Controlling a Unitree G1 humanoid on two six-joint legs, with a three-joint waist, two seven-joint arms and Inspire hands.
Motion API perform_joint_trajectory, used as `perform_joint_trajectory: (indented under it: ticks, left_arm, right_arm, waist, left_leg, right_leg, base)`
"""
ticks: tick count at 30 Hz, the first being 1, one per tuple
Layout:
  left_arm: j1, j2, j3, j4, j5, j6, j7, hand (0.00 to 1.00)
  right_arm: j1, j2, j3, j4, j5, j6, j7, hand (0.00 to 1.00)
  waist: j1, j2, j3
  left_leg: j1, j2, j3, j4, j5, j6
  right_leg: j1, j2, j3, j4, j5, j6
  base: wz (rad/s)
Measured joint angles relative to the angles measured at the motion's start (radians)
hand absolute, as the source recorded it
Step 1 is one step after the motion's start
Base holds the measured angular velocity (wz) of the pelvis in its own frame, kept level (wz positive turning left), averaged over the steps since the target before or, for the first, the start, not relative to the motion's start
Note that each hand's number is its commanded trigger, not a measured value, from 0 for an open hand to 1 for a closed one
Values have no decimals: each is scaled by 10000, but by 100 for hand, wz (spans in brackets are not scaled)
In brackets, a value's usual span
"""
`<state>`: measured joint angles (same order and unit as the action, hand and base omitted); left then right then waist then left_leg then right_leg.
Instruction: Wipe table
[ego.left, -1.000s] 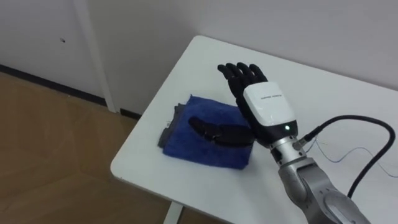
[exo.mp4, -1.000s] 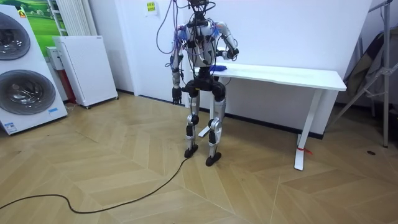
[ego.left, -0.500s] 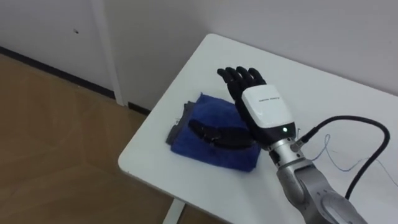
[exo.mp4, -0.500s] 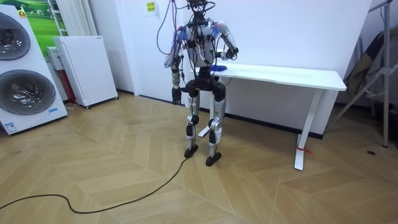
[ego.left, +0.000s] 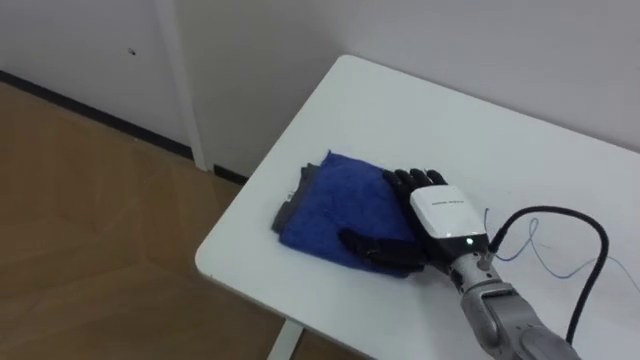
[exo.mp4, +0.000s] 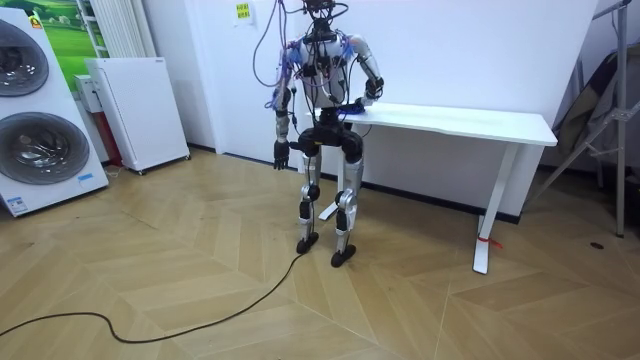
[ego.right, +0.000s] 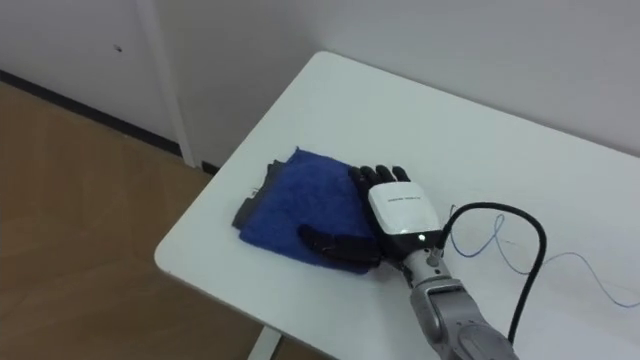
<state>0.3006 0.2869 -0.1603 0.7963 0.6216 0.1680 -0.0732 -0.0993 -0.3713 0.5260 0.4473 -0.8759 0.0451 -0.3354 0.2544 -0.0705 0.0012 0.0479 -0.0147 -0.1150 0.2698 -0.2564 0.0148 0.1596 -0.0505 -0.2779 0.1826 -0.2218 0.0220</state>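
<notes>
The robot's right hand (ego.left: 440, 215) lies palm-down at the right edge of a folded blue terry cloth (ego.left: 335, 200). Its fingers are extended over the tabletop just beside the fabric, and the thumb is spread out to the side across the cloth's near edge. The hand is open and is not gripping the cloth.

The cloth sits on a white rectangular table (ego.left: 420, 110), close to the rounded corner at the robot's left, with a grey layer showing along its left edge. Only narrow strips of bare tabletop separate it from the near edge and the left edge. To the right, and further away towards the white wall, the surface is open and bare. A wooden floor (ego.left: 80, 200) lies below the left edge.

In the room view the robot stands upright at the table's end on the room view's left, facing it. Its left hand (exo.mp4: 281, 158) hangs at its side, away from the table. That hand is open.

Further to the room view's left stand a low white cabinet (exo.mp4: 135, 110) and two stacked white washing machines (exo.mp4: 35, 150), well apart from the robot. There is open floor around its feet.
</notes>
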Motion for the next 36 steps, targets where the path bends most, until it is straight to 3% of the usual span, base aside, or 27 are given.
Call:
perform_joint_trajectory:
  ticks: [3,5,6,8,9,10,20,22,36]
  left_arm:
    - [-32,-18,-1,-32,2,-1,-3,0]
    - [11,-17,-1,-112,13,2,-78,0]
    - [27,-18,-2,-147,14,2,-97,0]
    - [55,-23,-5,-349,27,14,-221,0]
    - [61,-23,-7,-399,27,15,-239,0]
    - [61,-23,-7,-479,26,16,-256,0]
    - [204,-11,17,-770,8,134,-421,0]
    - [245,-9,21,-769,8,144,-438,0]
    - [311,-2,53,-770,10,239,-663,0]
  right_arm:
    - [7,106,-1,232,242,1,3,0]
    - [8,108,-3,252,290,-6,11,2]
    - [8,105,-7,262,301,-8,15,43]
    - [7,105,-38,261,347,-8,75,69]
    - [7,105,-42,260,363,-8,86,92]
    - [7,105,-61,232,426,-9,90,100]
    - [197,50,-623,-783,438,-84,202,100]
    - [316,50,-694,-884,440,-228,186,100]
    - [457,52,-769,-1041,411,-212,257,100]
  waist:
    - [-3,65,-6]
    - [-56,133,30]
    - [-64,136,25]
    - [-104,129,21]
    - [-128,124,18]
    - [-168,124,16]
    - [-397,2,-84]
    - [-433,3,-84]
    - [-471,-4,-64]
  left_leg:
    - [79,-2,4,-14,1,-1]
    - [110,-3,1,-14,1,-1]
    - [107,-6,0,-11,1,-1]
    - [39,-11,-43,32,2,-3]
    - [24,-14,-57,36,3,-5]
    - [-13,-17,-75,35,8,-12]
    - [-37,-21,-83,48,8,-15]
    - [-29,-31,-98,47,8,-14]
    - [98,-28,-90,20,7,-15]
  right_leg:
    - [71,-4,1,1,0,0]
    - [144,-7,-11,-3,0,0]
    - [146,-9,-23,-3,0,1]
    - [138,-15,-154,-2,-1,1]
    - [138,-20,-204,-1,-1,1]
    - [138,-24,-268,1,-1,1]
    - [163,-23,-335,13,-2,3]
    - [182,-29,-326,13,-2,3]
    - [291,-32,-284,12,-4,6]
  base:
    - [0]
    - [0]
    - [4]
    - [7]
    - [11]
    - [10]
    - [1]
    - [4]
    - [0]
